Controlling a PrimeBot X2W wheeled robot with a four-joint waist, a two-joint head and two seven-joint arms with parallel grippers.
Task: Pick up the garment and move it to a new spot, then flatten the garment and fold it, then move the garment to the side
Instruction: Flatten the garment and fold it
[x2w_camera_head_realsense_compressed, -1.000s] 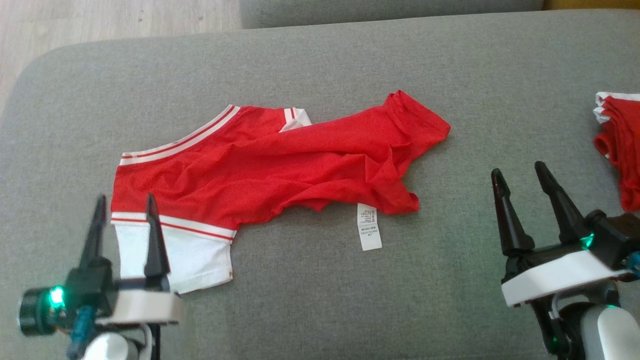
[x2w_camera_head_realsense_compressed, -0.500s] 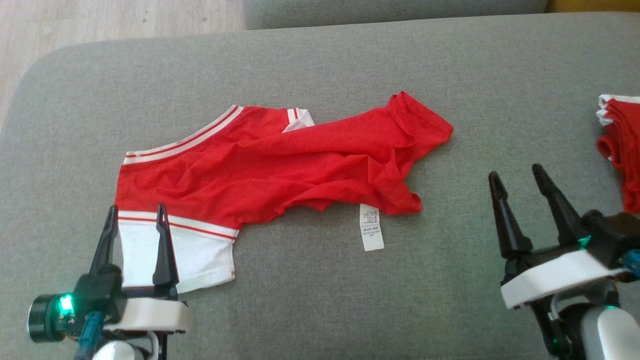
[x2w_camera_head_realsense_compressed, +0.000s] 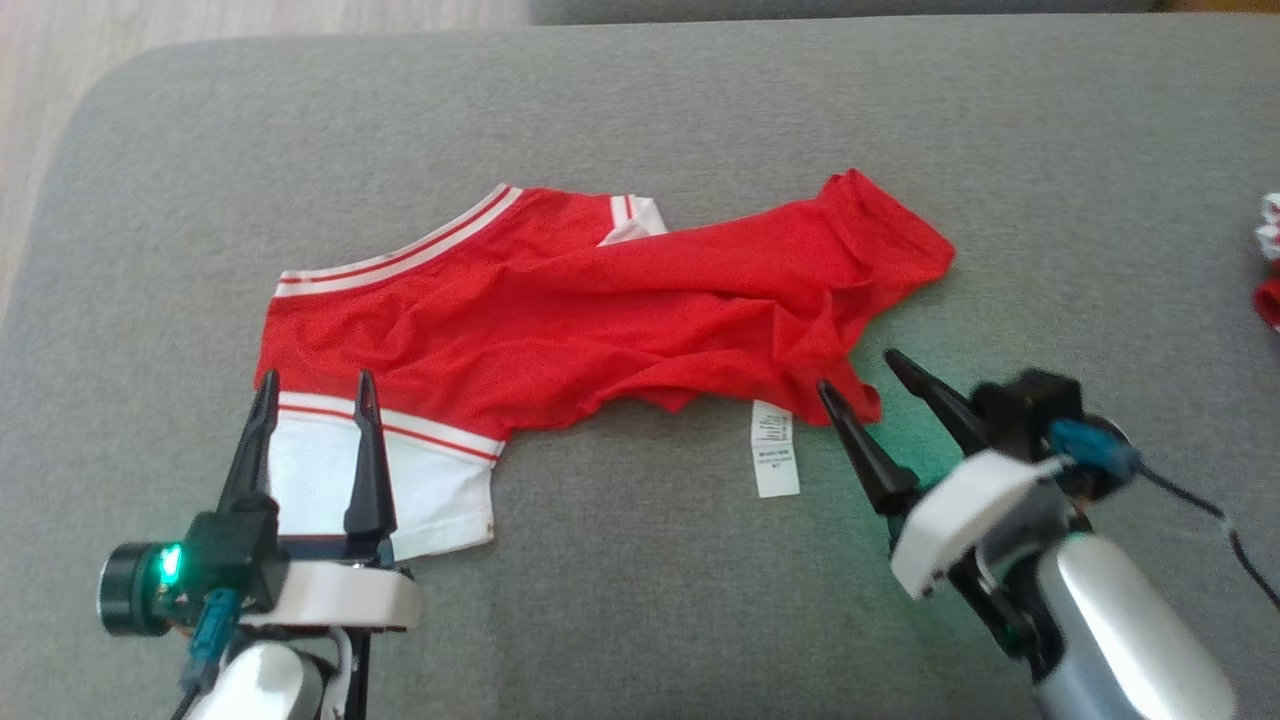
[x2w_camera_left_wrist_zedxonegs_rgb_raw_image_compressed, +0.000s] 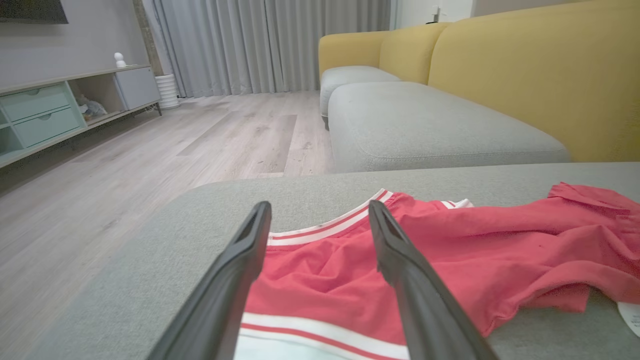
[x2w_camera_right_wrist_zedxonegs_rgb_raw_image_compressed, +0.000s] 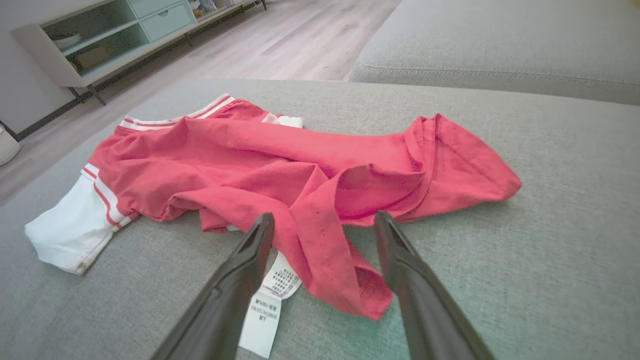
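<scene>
In the head view, the red garment (x2w_camera_head_realsense_compressed: 600, 310) lies rumpled across the middle of the grey cushion (x2w_camera_head_realsense_compressed: 640, 100). Its white striped sleeve is at the lower left and a twisted red corner at the centre right, with the care label (x2w_camera_head_realsense_compressed: 776, 450) lying out below that corner. It is neither flat nor folded. Nothing has hold of it, so I judge the flattening, folding and setting aside all remain. Whether this is already its new spot cannot be told.

The left gripper (x2w_camera_head_realsense_compressed: 315, 378) sits at the lower left with its fingers spread wide, pointing up the frame over the white sleeve. The right gripper (x2w_camera_head_realsense_compressed: 856, 370) comes in from the lower right, angled to the upper left. Its jaws are also wide, and their tips are at the twisted corner.

In the left wrist view, the two dark fingers stand well apart and low over the cloth. The striped band shows between them at the bottom centre, and they grip nothing.

In the right wrist view, the open fingers frame the hanging red corner at the bottom centre. The label is beside the left finger. No fabric is pinched, and contact with the cloth cannot be confirmed.
</scene>
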